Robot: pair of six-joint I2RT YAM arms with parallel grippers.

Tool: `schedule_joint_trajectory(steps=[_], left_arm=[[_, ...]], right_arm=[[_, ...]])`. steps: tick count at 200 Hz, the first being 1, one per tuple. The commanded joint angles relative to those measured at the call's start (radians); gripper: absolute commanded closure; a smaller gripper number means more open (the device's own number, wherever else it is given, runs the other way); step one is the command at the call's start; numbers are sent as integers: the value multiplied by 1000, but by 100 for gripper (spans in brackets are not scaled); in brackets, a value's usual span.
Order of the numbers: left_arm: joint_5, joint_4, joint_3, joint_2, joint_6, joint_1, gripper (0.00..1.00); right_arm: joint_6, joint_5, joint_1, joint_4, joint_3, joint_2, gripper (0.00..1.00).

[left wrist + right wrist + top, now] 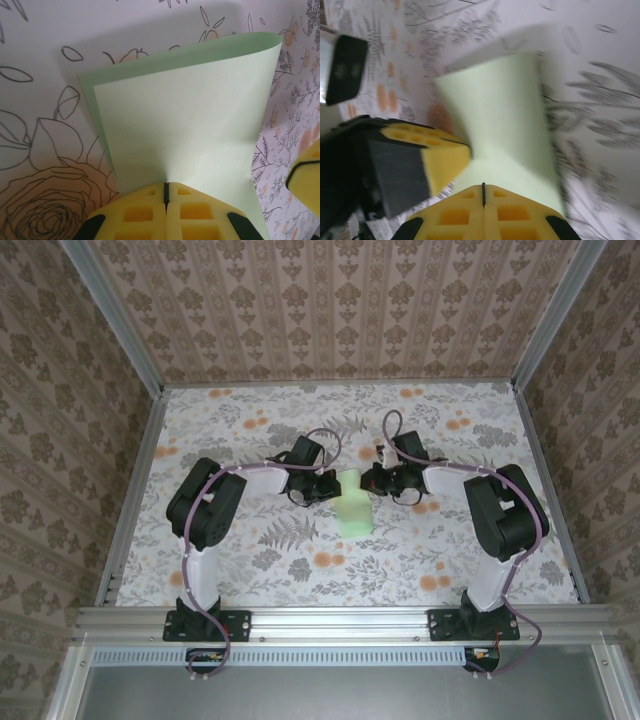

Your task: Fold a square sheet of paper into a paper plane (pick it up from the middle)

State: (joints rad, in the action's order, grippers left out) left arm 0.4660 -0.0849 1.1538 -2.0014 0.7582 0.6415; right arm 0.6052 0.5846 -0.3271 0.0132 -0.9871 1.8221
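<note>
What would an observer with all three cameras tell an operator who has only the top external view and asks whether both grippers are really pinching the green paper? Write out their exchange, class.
Observer: In the left wrist view, the left gripper has its jaws pressed together on the near edge of the green paper.
Operator: And the right one?
Observer: In the right wrist view, the right gripper is shut too, but not on the paper, with no gap between its jaws.
Operator: Is the paper lying flat?
Observer: No. The left wrist view shows it doubled over. There is a soft rounded bend at the top right, and the upper layer sits slightly in from the lower one.
</note>
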Motion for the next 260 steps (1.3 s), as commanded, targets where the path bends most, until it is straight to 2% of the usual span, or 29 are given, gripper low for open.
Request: schedule_joint_trajectory(steps=[1,45,108,136,167,196,260], left_arm=[[-132,-209,-58,-128,-30,1,100],[-134,-223,-57,-131,-27,1,100],[-133,-225,-68,-129,-29,1,100],[-131,-228,-66,-129,-30,2,100],[-133,-233,-58,-131,-30,4,100],[-132,-239,-52,-134,-28,6,100],[-133,-250,-51,-137,-28,7,100]], right_arm=[[40,12,-23,-13,-49,77,96],[31,-29,-12,2,-72,155,97],[-24,-45,102,17,-23,126,97],[0,17,96,-66,-27,59,97],[10,53,39,-83,-67,51,97],[33,39,4,-73,-111,130,98],[19,-63,23,1,-157,215,100]])
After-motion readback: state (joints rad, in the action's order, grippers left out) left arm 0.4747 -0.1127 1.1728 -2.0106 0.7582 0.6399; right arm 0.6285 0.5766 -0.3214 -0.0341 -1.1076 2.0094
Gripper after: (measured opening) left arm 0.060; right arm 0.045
